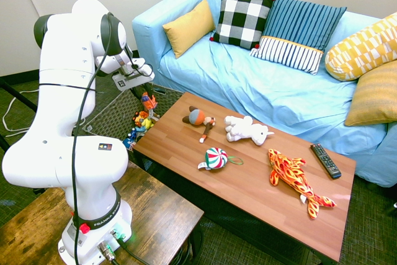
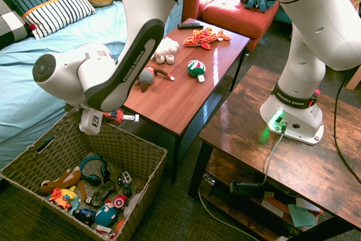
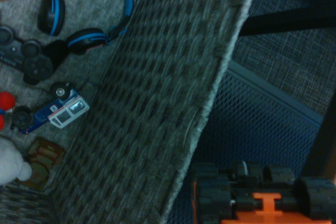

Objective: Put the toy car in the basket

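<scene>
**Releasing too early could drop the car outside the basket**

Holding the toy car [image 2: 119,117] near the basket's rim, you are not yet clearly over the inside. In the second exterior view the car sticks out from under the wrist, between the counter [image 2: 186,91] edge and the near wall of the basket [image 2: 121,150]. The fingers themselves are hidden behind the arm in both outside views; going by the car hanging there, judge them pinched on it.

What could go wrong:
- If you let go here, the car may land on the rim or on the floor between basket and counter. The wrist view shows why: the car's black wheels and orange chassis [image 3: 262,195] sit over the blue-grey mesh outside the woven wall [image 3: 157,103], not over the toys inside.
- If you sweep sideways low, the car could catch the rim and tip or shove the basket.
- A drop from this tilt could bounce the car off the sloping wall.

What each view adds:
- The wrist view best shows which side of the wall the car hangs on, plus the blue headphones [image 3: 86,11] and a small blue truck [image 3: 58,111] inside.
- The first exterior view barely shows the basket, mostly hidden by the arm, but gives the counter's toys: the striped ball [image 1: 216,157], white plush [image 1: 245,128] and flame-patterned fish [image 1: 294,175].
</scene>
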You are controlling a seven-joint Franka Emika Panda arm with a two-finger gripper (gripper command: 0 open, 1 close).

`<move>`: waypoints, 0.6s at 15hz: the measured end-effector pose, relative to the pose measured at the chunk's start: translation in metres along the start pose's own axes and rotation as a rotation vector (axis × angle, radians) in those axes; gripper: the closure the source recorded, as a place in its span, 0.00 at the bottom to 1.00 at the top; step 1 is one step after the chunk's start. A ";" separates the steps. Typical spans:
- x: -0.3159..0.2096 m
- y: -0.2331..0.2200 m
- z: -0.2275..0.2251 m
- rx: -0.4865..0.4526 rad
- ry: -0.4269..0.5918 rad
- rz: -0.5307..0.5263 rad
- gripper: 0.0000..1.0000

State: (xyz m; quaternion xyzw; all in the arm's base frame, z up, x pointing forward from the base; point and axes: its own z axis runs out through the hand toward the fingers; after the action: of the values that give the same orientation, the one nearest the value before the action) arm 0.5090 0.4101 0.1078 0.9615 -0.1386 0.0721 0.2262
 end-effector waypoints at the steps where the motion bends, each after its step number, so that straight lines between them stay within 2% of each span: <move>1: -0.003 -0.004 0.008 -0.009 -0.001 -0.006 1.00; 4: -0.013 -0.017 0.021 -0.018 0.001 -0.030 1.00; 5: -0.017 -0.020 0.021 -0.018 0.004 -0.040 0.00; 9: -0.022 -0.026 0.015 -0.013 0.018 -0.061 0.00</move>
State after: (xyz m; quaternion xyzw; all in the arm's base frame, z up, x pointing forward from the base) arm 0.4970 0.4307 0.0788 0.9632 -0.1075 0.0728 0.2356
